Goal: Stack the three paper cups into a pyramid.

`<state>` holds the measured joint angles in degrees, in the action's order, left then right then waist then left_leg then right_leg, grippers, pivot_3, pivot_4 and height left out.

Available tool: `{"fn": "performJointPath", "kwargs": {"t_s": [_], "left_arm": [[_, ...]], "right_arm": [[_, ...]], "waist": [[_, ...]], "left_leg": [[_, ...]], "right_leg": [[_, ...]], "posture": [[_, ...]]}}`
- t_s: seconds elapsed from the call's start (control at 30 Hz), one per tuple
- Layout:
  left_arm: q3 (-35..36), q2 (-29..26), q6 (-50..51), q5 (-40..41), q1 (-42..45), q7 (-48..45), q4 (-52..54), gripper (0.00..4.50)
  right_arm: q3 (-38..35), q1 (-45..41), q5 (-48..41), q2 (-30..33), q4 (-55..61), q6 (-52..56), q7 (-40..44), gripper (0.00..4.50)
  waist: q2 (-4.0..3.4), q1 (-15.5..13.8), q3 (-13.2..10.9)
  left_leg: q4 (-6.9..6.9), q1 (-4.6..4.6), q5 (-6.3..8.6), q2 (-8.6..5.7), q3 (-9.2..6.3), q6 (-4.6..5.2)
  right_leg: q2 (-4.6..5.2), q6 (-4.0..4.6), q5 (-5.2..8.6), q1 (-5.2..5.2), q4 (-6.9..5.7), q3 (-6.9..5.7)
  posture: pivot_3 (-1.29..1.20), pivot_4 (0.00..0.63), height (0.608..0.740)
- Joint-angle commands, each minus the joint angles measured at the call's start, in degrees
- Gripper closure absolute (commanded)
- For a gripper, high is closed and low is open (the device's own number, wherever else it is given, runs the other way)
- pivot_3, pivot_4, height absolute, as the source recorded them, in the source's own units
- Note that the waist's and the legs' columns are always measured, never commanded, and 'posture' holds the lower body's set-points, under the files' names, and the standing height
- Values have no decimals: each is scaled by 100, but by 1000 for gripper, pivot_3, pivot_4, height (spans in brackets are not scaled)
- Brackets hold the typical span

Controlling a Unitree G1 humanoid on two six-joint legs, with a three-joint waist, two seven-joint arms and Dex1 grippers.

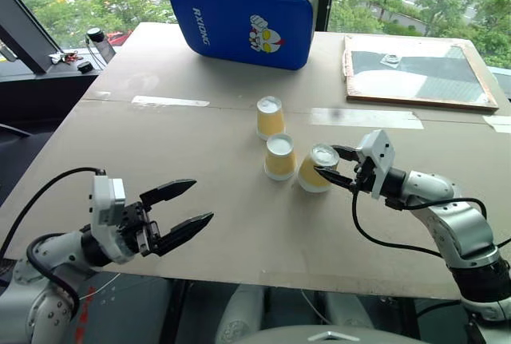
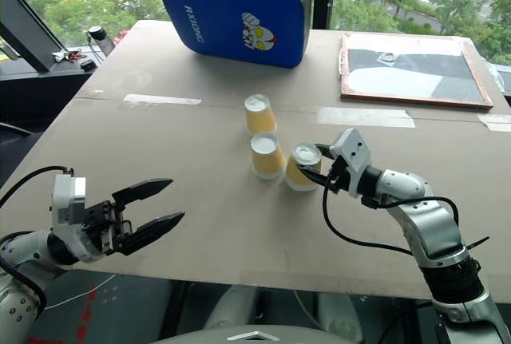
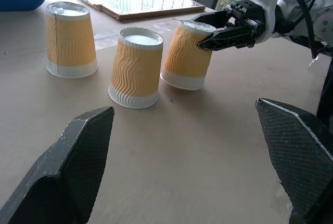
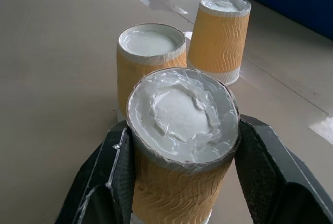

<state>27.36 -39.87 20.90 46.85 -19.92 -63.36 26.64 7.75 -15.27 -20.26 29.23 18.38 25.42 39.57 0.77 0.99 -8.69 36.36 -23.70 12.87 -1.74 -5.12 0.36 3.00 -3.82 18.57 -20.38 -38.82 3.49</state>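
On the brown board table (image 1: pixel 239 224), the right end effector (image 1: pixel 334 165) clamps the tilted nearest of three upside-down yellow-tan ribbed paper cups (image 1: pixel 316 168), beside the middle cup (image 1: pixel 279 157) and the far cup (image 1: pixel 270 117), while the left end effector (image 1: pixel 188 207) hangs wide open, well apart.

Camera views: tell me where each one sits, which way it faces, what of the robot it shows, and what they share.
Left eye view: on the head, looking forward and down over the tan table; both arms show.
Right eye view: same scene beside it, blue padded case at the far edge.
Left wrist view: along the open left gripper toward three yellow-tan paper cups.
Right wrist view: along the right gripper, shut on the tilted cup.
Shared: the tilted cup and the right gripper.
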Motion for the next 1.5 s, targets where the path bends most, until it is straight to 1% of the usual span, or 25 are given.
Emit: {"fn": "performJointPath", "kwargs": {"t_s": [0.03, 0.47, 0.53, 0.57, 0.63, 0.67, 0.73, 0.83, 0.9, 1.0, 1.1, 1.2, 1.4, 1.5], "left_arm": [[215, -14, -69, 128, -72, 1, 225, 0], [264, -25, -64, 117, -44, 100, 271, 0], [254, -32, -63, 106, -10, 112, 246, 0], [240, -32, -69, 89, 6, 116, 234, 0], [207, -28, -48, 54, 72, 186, 194, 0], [198, -22, -26, 46, 95, 235, 185, 0], [128, -20, 51, -31, 263, 460, 93, 0], [11, 27, 373, 38, 897, 1104, -201, 0], [-127, -120, 823, -88, 1389, 1673, -449, 0], [-440, -323, 1278, -212, 2136, 1924, -950, 0], [-962, -404, 1334, -578, 2958, 1800, -1650, 0], [-1739, -214, 1112, -1189, 4091, 1644, -2582, 0], [-2451, 257, 475, -1991, 5597, 1210, -4267, 0], [-2743, 483, 29, -2399, 6222, 911, -5194, 0]], "right_arm": [[-20, -138, 120, -98, -53, -291, 19, 2541], [131, -218, 341, -247, -221, -318, 135, 2541], [128, -231, 377, -281, -292, -331, 113, 1539], [132, -222, 359, -276, -311, -350, 170, 1312], [121, -206, 373, -270, -349, -412, 226, 361], [111, -193, 387, -267, -357, -440, 239, 16], [14, -137, 368, -216, -299, -611, 308, 16], [-353, 73, 129, -106, -5, -969, 476, 16], [-619, 277, -242, 23, 266, -946, 703, 16], [-1018, 635, -727, 251, 668, -902, 973, 16], [-1428, 979, -1238, 436, 1056, -740, 1079, 16], [-1937, 1471, -1649, 552, 1485, -702, 1018, 16], [-2585, 2415, -1789, 605, 2131, -720, 694, 16], [-2950, 2917, -1861, 621, 2427, -750, 590, 16]], "waist": [[-1, 2, -1], [0, 2, 0], [0, 2, 0], [0, 2, 0], [-1, 2, 0], [-1, -1, 0], [-1, 0, -1], [-1, -46, -2], [0, -53, -2], [6, -22, -3], [9, -4, -6], [11, -60, -9], [24, 18, -13], [27, -13, -15]], "left_leg": [[-1, 0, 0, 0, 0, 0], [-3, 0, 0, 0, 1, 0], [-3, 0, 0, 0, 0, 0], [-3, 0, 0, 0, 0, 0], [-3, 0, 0, 0, 0, 0], [-3, 0, 0, 0, 1, 0], [-4, 0, 0, 0, 0, 0], [-4, -1, 0, -1, -9, 0], [-4, -2, 0, -3, -13, 0], [-3, -2, 0, -6, -15, 0], [-3, -4, 0, -6, -20, 0], [-2, -3, -1, -8, -19, 0], [1, -6, -1, -11, -7, 0], [1, -9, -1, -9, -8, 0]], "right_leg": [[-1, 0, 0, -1, 0, 0], [0, 0, 0, -2, 0, 1], [0, 0, 0, -2, 0, 1], [0, 0, 0, -2, 0, 1], [0, 0, 0, -2, 0, 1], [0, 0, 0, -2, 0, 1], [0, 0, 0, -2, 0, 1], [0, 0, 0, -1, 0, -10], [0, 0, 0, -1, -1, -14], [-9, -2, -1, 1, -2, -15], [-23, -2, -1, 0, -4, -25], [-24, -2, -1, 2, -4, -29], [-22, -2, -1, 3, -3, -28], [-23, -2, -1, -1, -6, -34]], "posture": [[0, 150, 740], [0, 150, 740], [0, 150, 740], [0, 150, 740], [0, 150, 740], [0, 150, 740], [0, 150, 740], [0, 150, 740], [0, 150, 740], [0, 150, 740], [0, 150, 740], [0, 150, 740], [0, 150, 740], [0, 150, 740]]}}
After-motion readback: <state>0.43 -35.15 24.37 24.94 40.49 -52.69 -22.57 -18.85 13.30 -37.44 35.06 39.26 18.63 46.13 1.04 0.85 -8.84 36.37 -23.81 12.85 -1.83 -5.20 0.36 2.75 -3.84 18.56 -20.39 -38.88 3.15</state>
